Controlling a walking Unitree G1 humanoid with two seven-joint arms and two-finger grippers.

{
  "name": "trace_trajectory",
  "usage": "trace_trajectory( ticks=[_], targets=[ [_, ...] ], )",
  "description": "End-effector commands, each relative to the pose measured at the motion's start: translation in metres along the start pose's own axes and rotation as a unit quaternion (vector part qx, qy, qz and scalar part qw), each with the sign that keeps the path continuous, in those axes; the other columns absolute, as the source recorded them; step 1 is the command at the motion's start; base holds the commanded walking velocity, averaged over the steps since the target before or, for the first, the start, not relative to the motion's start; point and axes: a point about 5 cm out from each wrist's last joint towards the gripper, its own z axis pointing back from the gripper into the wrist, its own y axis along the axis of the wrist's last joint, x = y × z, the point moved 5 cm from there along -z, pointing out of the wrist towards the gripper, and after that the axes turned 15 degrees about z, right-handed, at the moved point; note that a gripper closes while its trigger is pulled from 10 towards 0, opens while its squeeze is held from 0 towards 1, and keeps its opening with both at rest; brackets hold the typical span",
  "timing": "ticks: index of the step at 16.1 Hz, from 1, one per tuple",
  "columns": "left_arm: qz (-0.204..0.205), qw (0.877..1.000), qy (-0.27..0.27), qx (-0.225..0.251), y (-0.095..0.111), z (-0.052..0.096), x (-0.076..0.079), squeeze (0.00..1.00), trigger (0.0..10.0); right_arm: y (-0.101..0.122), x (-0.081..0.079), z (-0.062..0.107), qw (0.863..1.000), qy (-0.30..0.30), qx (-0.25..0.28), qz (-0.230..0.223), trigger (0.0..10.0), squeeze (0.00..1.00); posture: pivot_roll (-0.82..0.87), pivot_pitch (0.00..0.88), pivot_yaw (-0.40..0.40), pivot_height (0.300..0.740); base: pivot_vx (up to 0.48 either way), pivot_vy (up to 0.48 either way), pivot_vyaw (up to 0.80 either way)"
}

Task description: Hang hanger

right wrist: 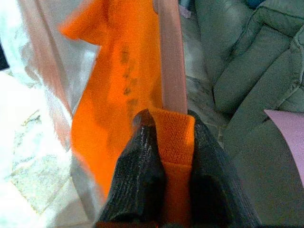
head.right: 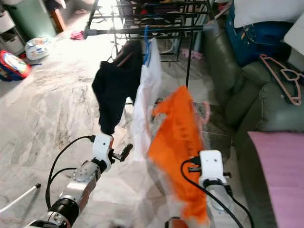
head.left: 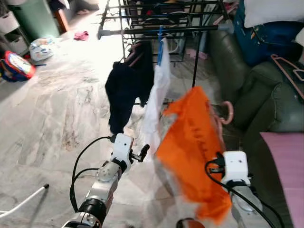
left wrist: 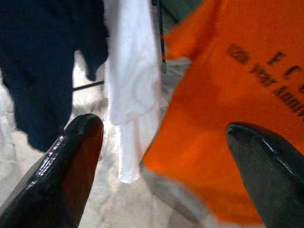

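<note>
An orange shirt (head.left: 192, 142) hangs on a pink hanger, whose hook (head.left: 228, 112) pokes out to the right of the cloth. In the right wrist view my right gripper (right wrist: 166, 118) is shut on the shirt's ribbed collar, where the pink hanger arm (right wrist: 170, 57) comes out. Its white wrist (head.left: 235, 166) sits low, just right of the shirt. The drying rack's grey bar (head.left: 156, 31) is farther off and higher, carrying a dark garment (head.left: 126, 88) and a white garment (head.left: 156, 95). My left gripper (head.left: 142, 153) is open and holds nothing, low, left of the shirt and below the white garment.
A dark green sofa (head.left: 256, 85) runs along the right, with a spare pink hanger (head.left: 289, 71) and a pink cushion (head.left: 285, 161) on it. Bags and toys (head.left: 16, 64) lie on the marble floor at far left. A white rod (head.left: 23, 199) lies near my left side.
</note>
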Motion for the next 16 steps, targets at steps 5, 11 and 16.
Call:
trace_trajectory(
  ticks=[5,11,16],
  targets=[
    [-0.004,1.000,0.009,-0.022,-0.014,0.010,-0.011,0.00,10.0,0.007,-0.006,0.000,1.000,0.002,0.008,-0.010,10.0,0.00,-0.11,0.157,0.047,0.740,0.000,0.476,0.00],
    [-0.002,0.999,0.036,-0.032,-0.023,0.023,-0.029,0.00,10.0,0.005,-0.037,-0.004,0.999,0.040,0.001,0.016,10.0,0.00,-0.02,0.130,0.020,0.740,0.000,0.235,0.00],
    [0.005,0.999,0.036,-0.034,-0.027,0.018,-0.019,0.00,10.0,0.002,-0.033,-0.011,0.999,0.047,0.006,0.023,10.0,0.00,-0.04,0.043,0.022,0.740,0.000,0.000,0.00]
  ],
)
